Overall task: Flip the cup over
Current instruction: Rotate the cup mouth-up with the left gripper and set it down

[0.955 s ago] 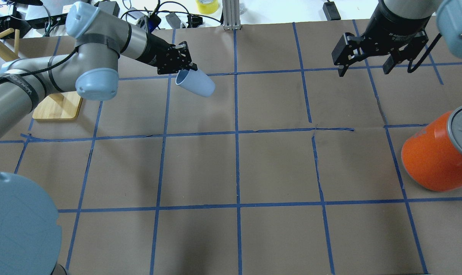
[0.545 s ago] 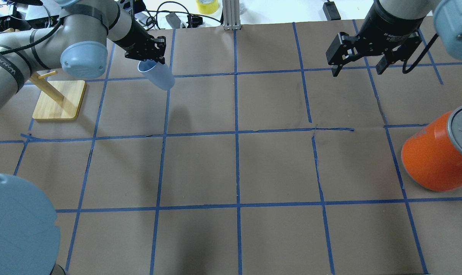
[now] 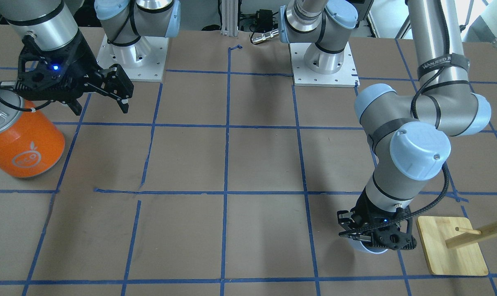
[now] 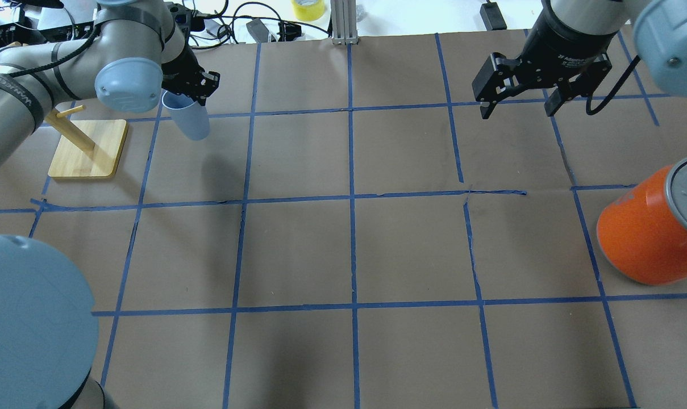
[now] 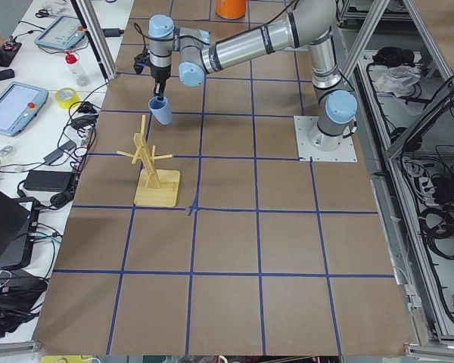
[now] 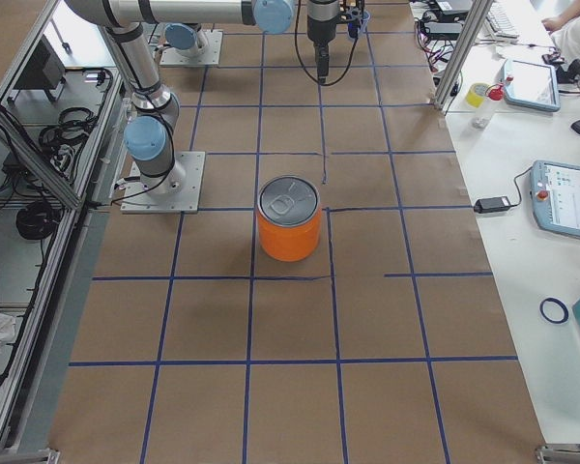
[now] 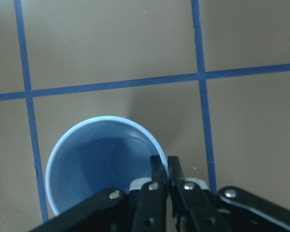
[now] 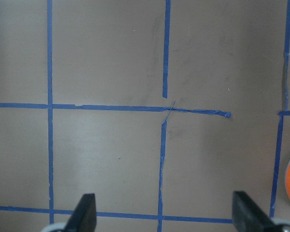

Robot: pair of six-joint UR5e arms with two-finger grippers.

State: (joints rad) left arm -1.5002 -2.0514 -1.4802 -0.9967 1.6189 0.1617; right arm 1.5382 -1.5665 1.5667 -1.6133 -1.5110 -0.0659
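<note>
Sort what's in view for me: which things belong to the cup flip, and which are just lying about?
In the job: cup, mouth up, pinched at its rim by the left gripper.
Lying about: orange can; wooden rack; right gripper, open and empty.

Robotics laboratory: a table (image 4: 411,250) gridded with blue tape (image 4: 353,238), aluminium framing (image 6: 461,53), teach pendants (image 6: 565,198) and loose cables (image 6: 72,121) alongside.
</note>
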